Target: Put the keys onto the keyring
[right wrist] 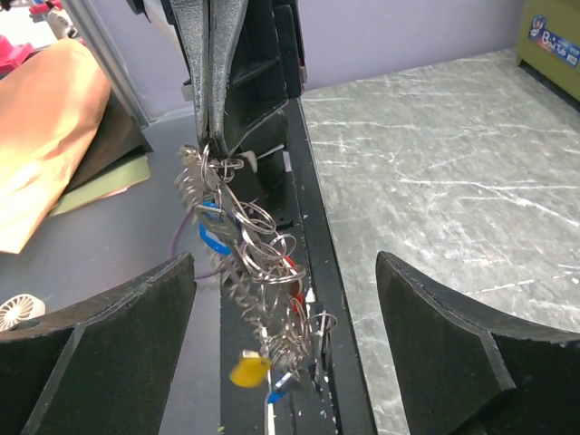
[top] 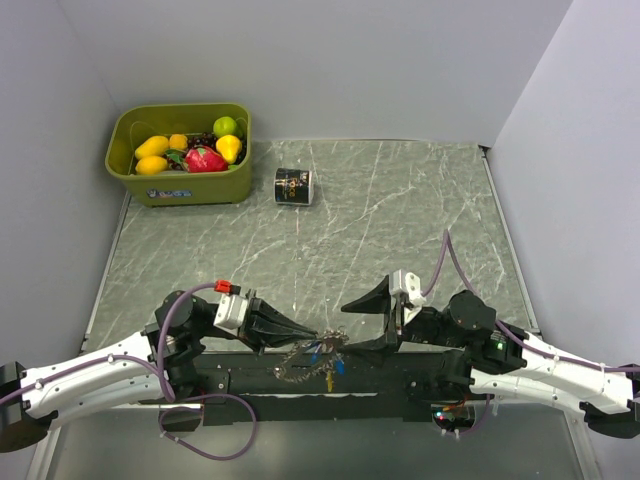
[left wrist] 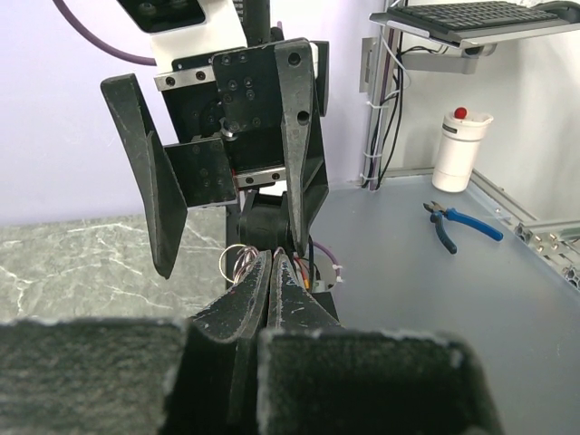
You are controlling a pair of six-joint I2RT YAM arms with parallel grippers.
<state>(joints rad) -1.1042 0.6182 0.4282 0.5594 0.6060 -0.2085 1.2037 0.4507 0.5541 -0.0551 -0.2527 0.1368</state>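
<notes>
Left black two-finger gripper [top: 316, 336] pinched shut on the thin silver metal keyring [right wrist: 213, 165], far from the green plastic tub of toy fruit [top: 190, 188]. Right black gripper [top: 347, 325] wide open, holding nothing, just as far from that tub. Small silver and blue-headed keys [right wrist: 214, 239] already dangling there (no loose ones in sight), so maybe nearly done. Grey marble-look table [top: 400, 220], pale walls [top: 350, 60], small black can [top: 294, 186] beside the tub.

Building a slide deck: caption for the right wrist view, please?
Shut left claw dangles the keyring, keys attached, before the open right claw.
</notes>
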